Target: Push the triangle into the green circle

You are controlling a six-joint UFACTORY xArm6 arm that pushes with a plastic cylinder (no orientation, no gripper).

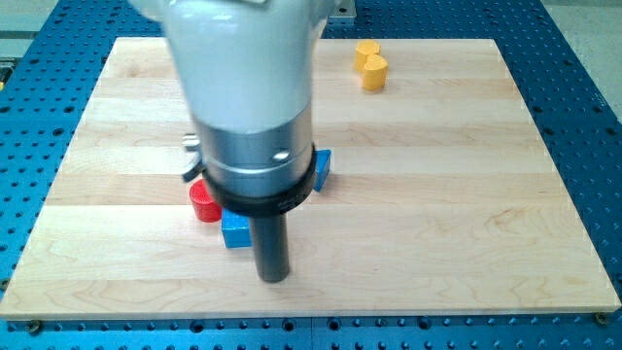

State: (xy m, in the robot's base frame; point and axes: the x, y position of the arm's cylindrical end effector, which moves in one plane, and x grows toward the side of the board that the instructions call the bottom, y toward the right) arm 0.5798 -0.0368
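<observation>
My arm's pale body and dark collar fill the middle of the view. My tip (274, 279) rests on the board near the view's bottom. A blue block (233, 232) lies just left of the rod, touching or almost touching it. A red round block (203, 202) sits up and left of that blue block. Another blue block (323, 167) peeks out at the right of the collar, and its shape is partly hidden. No green circle shows. I cannot tell which block is the triangle.
Two yellow blocks (370, 65), touching or almost touching, sit near the view's top, right of the arm. The wooden board (486, 194) lies on a blue perforated table (593, 117). The arm hides part of the board behind it.
</observation>
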